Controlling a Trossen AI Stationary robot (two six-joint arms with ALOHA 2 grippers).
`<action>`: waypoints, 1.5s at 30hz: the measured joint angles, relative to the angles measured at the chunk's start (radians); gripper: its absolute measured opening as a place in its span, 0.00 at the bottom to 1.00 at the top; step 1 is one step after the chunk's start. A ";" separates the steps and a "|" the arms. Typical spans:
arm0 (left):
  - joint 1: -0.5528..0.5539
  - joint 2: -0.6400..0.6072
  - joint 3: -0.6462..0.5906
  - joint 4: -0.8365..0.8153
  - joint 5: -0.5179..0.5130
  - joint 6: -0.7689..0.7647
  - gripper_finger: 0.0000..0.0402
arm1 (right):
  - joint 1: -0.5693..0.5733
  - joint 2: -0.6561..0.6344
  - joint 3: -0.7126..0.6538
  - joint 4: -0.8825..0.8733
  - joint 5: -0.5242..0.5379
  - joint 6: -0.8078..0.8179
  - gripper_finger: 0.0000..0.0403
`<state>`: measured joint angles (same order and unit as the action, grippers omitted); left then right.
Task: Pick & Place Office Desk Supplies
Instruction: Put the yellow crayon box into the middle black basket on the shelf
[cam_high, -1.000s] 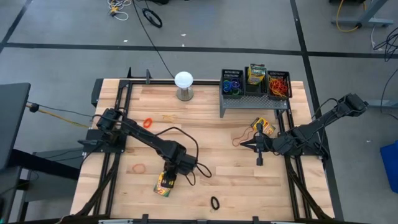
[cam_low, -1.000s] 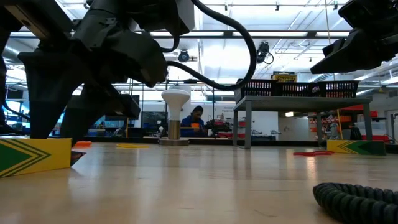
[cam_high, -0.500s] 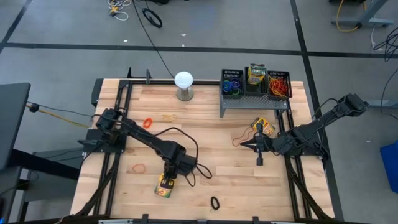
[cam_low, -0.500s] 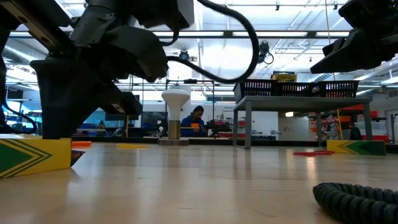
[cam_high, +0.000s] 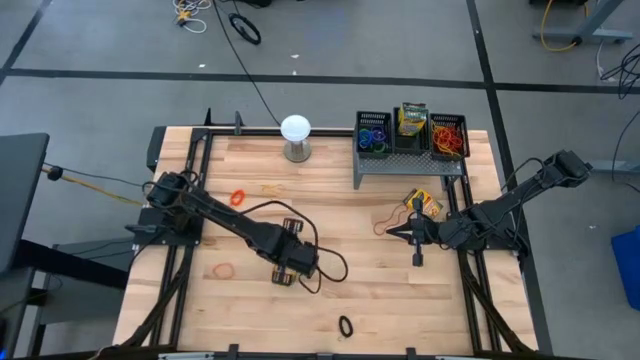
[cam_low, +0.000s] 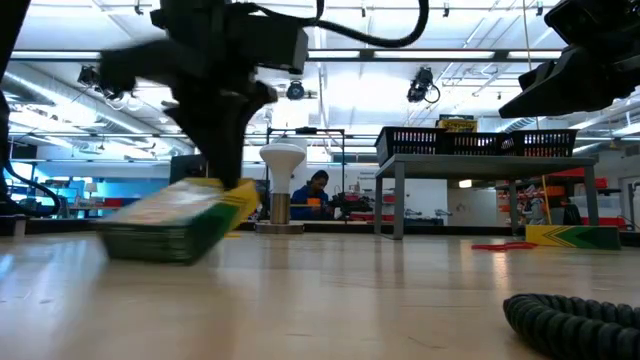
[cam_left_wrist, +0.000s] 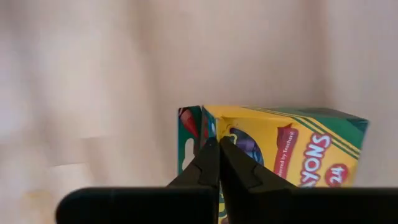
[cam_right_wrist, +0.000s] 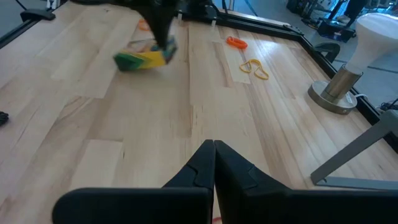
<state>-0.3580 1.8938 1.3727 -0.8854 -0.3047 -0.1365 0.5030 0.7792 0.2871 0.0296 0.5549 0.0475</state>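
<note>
Crayon box (cam_low: 180, 222) was clamped in the left gripper (cam_left_wrist: 217, 158), fingers pinched down narrow on its edge, and it hung tilted just clear of the bench (cam_high: 360, 290) in the low view. From above you mostly saw the arm covering it, over the front-middle part of the wood. The wrist camera looked right past the closed fingers (cam_left_wrist: 199, 171) onto the yellow-and-green printed face of the box.

Right gripper (cam_high: 417, 247) sat well off to the other side, fingers pressed together with nothing between them, parked well above the bench. Just beyond it lay a second crayon box (cam_high: 424, 204) and a tan rubber band (cam_high: 388, 219). Further back from that gripper stood the grey riser (cam_high: 408, 162) carrying three black mesh bins (cam_high: 373, 133), with bands and another box inside.

An orange band (cam_high: 238, 197) lay behind the left gripper, a black band (cam_high: 345, 326) in front of it, and the white globe (cam_high: 295, 128) stood at the far edge.
</note>
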 joint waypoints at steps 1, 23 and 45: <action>-0.005 0.000 0.000 -0.001 -0.058 -0.001 0.01 | 0.000 0.000 0.000 -0.001 0.000 0.000 0.02; -0.084 0.057 0.000 0.254 -0.754 -0.049 0.01 | -0.002 0.400 0.000 0.364 0.107 0.241 0.07; -0.086 0.124 0.000 0.400 -0.782 -0.035 0.01 | -0.188 1.134 0.252 1.036 -0.012 0.231 0.66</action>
<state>-0.4438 2.0178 1.3731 -0.4850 -1.0871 -0.1717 0.3145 1.9136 0.5389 1.0660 0.5427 0.2782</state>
